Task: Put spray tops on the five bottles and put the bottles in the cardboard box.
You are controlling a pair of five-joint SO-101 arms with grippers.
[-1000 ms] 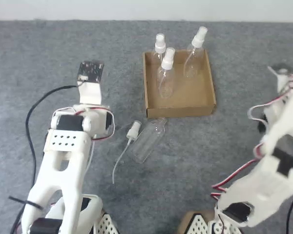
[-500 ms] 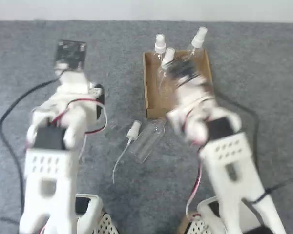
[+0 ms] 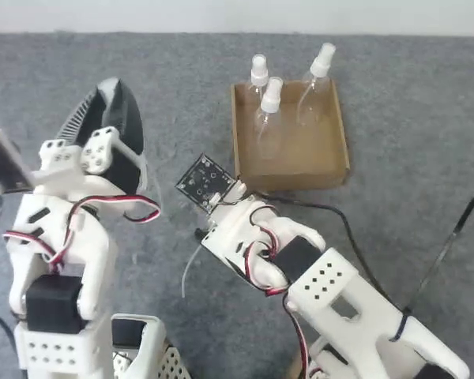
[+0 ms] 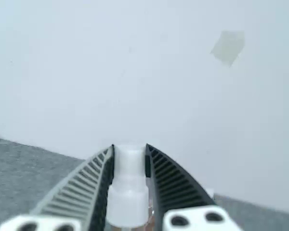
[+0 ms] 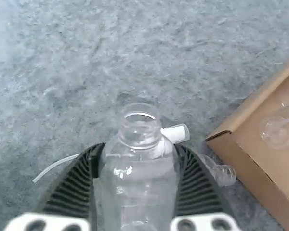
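Grey carpet (image 3: 403, 103) | right gripper (image 5: 137, 150) clamps bottle (image 5: 137, 180), neck out along jaws | left gripper (image 4: 129, 150) pinches spray top (image 4: 129, 192)

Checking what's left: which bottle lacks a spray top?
The bottle in the right gripper; its neck is open. Three bottles in the cardboard box have tops.

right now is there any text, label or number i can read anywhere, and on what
No readable text anywhere.
cardboard box: plain brown, no print.
bottles in the box and the uncapped bottle: clear, no labels.
spray top: plain white.
camera board on an arm: markings too small to read.
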